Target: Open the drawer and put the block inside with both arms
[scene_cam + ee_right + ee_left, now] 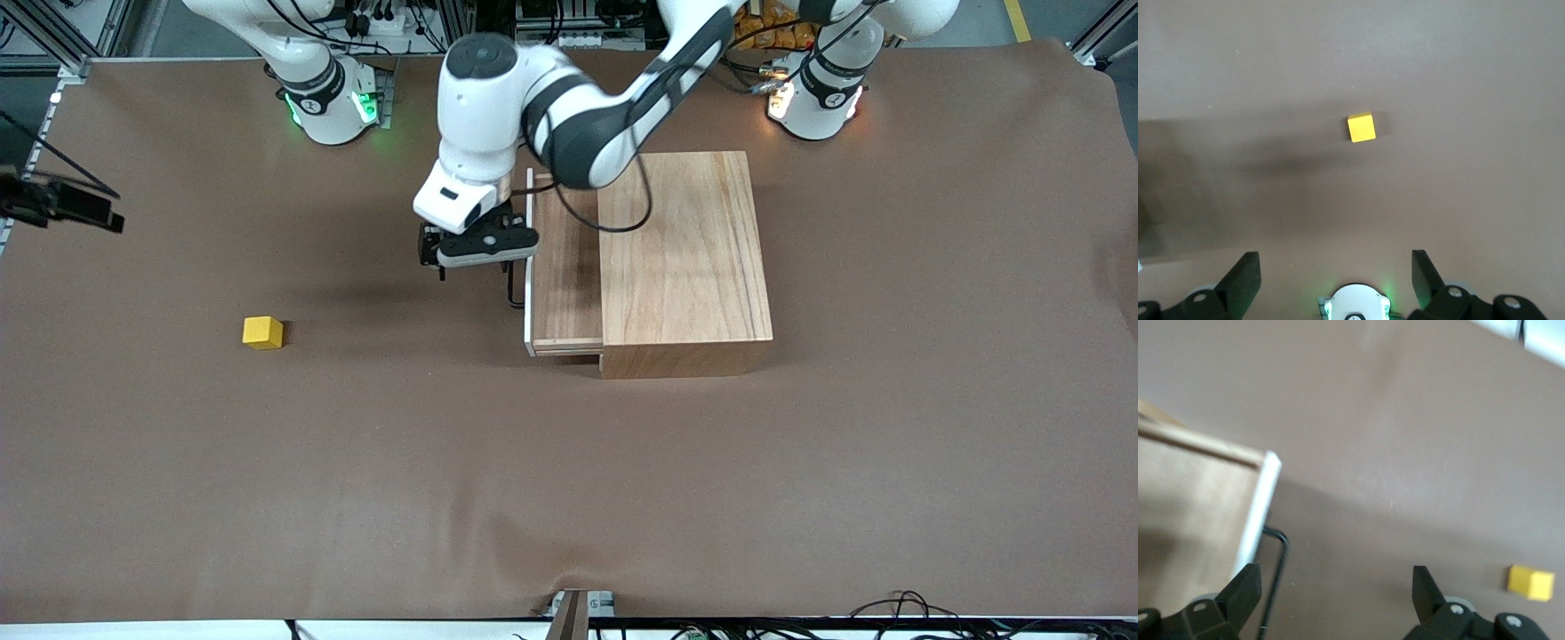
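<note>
Wooden drawer [566, 267] standing partly pulled out of its box [683, 258], block waiting on the cloth.

Left gripper [476, 249] is hovering just in front of the drawer's white panel by the black handle [513, 289], fingers spread and holding nothing, apparently so the tray is left free for loading. Yellow block [262, 332] is lying well apart from the drawer, toward the right arm's end of the table [569, 498]. Right gripper [1336, 283] is hanging open high up, off to the side of the block, probably readying a pick.

Drawer [566, 267] pulled out of box [683, 253], block [262, 332] well apart toward right arm's end of table [569, 489]
</note>
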`<state>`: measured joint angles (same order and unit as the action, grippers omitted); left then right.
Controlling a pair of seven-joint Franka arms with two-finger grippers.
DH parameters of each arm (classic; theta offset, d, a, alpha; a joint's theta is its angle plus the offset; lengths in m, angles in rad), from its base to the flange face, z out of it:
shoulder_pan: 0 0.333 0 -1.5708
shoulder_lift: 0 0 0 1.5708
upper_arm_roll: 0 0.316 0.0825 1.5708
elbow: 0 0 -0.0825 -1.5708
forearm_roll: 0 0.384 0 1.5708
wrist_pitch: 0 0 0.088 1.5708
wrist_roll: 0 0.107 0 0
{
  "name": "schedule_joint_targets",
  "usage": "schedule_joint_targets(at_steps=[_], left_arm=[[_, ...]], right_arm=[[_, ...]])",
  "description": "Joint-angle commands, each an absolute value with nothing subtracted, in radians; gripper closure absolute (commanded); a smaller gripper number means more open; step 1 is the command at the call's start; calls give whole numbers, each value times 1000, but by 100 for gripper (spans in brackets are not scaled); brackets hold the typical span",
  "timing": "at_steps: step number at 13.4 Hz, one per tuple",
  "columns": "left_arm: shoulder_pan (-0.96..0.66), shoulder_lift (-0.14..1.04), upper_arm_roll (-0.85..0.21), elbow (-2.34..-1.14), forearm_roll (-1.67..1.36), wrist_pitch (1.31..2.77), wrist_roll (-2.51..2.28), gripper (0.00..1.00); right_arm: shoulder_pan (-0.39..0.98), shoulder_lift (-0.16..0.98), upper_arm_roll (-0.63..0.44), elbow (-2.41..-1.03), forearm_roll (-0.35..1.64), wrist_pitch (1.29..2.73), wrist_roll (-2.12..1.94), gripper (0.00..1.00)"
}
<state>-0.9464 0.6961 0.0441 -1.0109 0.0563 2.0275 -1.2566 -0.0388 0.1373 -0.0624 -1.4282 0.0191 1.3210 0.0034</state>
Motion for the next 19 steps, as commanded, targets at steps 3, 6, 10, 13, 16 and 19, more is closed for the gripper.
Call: schedule_joint_targets(at_steps=[3, 6, 10, 13, 16, 19], left_arm=[[-766, 487, 41, -1052, 58, 1777, -1077, 0], [-648, 408, 41, -1054, 57, 1605, -919, 0], [-478, 322, 38, -1084, 52, 1467, -685, 0], [-344, 217, 35, -1193, 48, 1453, -482, 0], [-214, 108, 34, -1320, 43, 1454, -289, 0], [-155, 55, 34, -1414, 43, 1460, -230, 0]], right_arm=[[-83, 149, -54, -1647, 6, 1466, -11, 0], [-74, 150, -52, -1819, 6, 1618, -12, 0], [-69, 208, -52, -1992, 6, 1943, -139, 0], [-83, 293, -52, -2026, 6, 2044, -173, 0], [-83, 311, -52, -2149, 6, 2246, -175, 0], [-77, 337, -51, -2195, 6, 2345, -176, 0]])
